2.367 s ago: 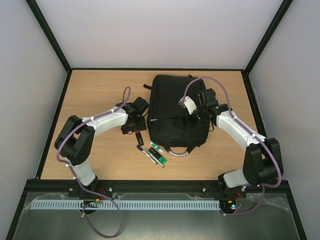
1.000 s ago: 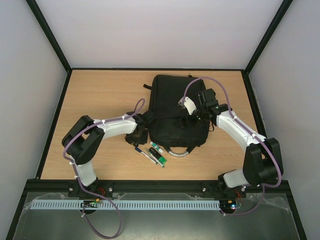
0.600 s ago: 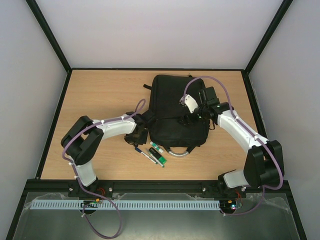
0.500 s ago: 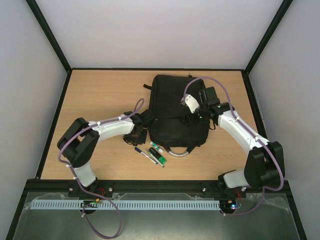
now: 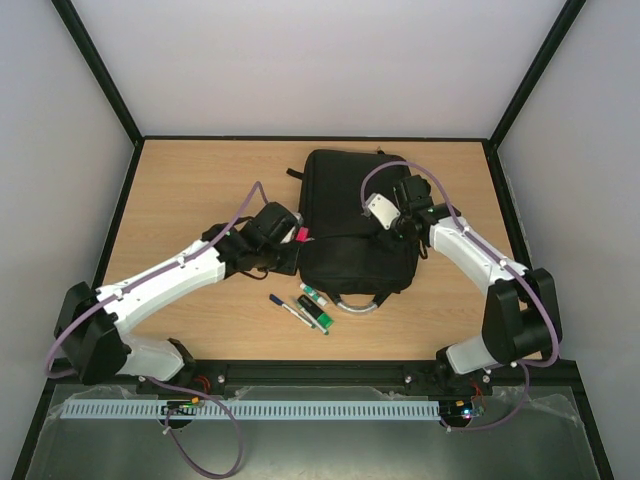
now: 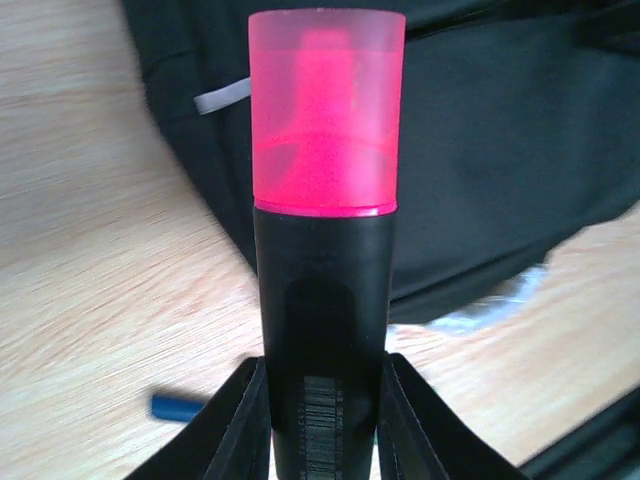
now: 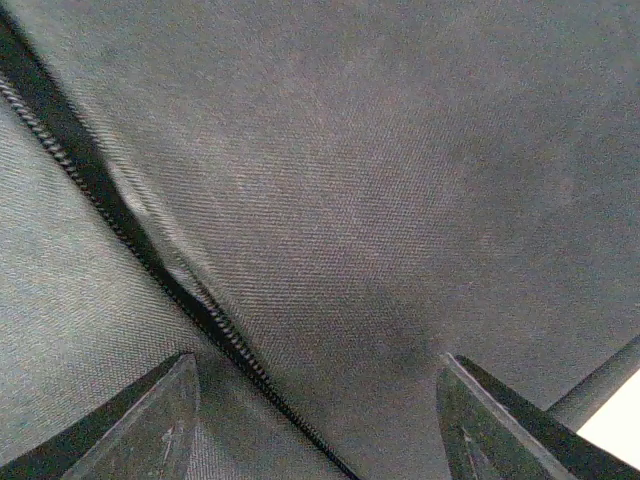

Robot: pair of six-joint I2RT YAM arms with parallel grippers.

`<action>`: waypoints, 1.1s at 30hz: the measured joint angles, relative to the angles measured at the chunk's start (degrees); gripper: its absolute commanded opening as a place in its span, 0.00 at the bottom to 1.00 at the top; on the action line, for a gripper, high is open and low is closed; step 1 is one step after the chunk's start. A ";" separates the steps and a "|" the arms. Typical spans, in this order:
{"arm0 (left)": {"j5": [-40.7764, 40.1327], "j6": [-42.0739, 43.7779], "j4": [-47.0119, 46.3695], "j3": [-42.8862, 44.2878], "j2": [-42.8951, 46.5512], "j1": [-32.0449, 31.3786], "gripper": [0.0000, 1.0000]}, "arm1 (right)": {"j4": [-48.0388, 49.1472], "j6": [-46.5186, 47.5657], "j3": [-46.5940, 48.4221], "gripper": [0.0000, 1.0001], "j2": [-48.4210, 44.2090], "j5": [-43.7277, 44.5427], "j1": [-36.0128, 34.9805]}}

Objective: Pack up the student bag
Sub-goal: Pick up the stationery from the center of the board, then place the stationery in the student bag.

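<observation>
Found left gripper (image 6: 322,405) clamped on a black highlighter (image 6: 325,250), pink cap forward, at 9 o'clock of the student bag (image 5: 335,200). Located bag lying flat at centre of table (image 5: 190,190), loose pens (image 5: 312,312) at its 7 o'clock. Noted right gripper (image 7: 320,410) at bag's 3 o'clock, jaws wide apart, only black fabric and zip (image 7: 120,230) between them.

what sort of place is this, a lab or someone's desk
Probably a robot test cell: a wooden table boxed in by white panels, left arm and right arm bolted at its near edge, and a student bag with pens laid out.
</observation>
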State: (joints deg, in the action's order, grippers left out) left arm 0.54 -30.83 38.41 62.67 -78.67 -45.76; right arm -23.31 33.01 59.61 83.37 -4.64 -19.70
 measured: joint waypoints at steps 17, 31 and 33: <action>17.70 0.39 -17.03 5.77 -15.52 -1.20 0.02 | 4.74 -3.52 0.00 0.21 3.19 5.29 -1.79; 22.18 -2.16 -21.33 12.22 -27.93 -1.22 0.02 | 5.46 -5.75 0.00 0.13 1.22 4.85 -1.79; 22.36 -2.23 -21.33 13.64 -29.53 -1.22 0.02 | 5.46 -6.12 0.02 0.13 1.16 4.70 -1.77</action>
State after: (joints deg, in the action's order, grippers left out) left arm 22.90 -33.06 17.08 76.31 -108.20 -46.98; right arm -17.85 26.89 59.64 84.53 0.05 -21.47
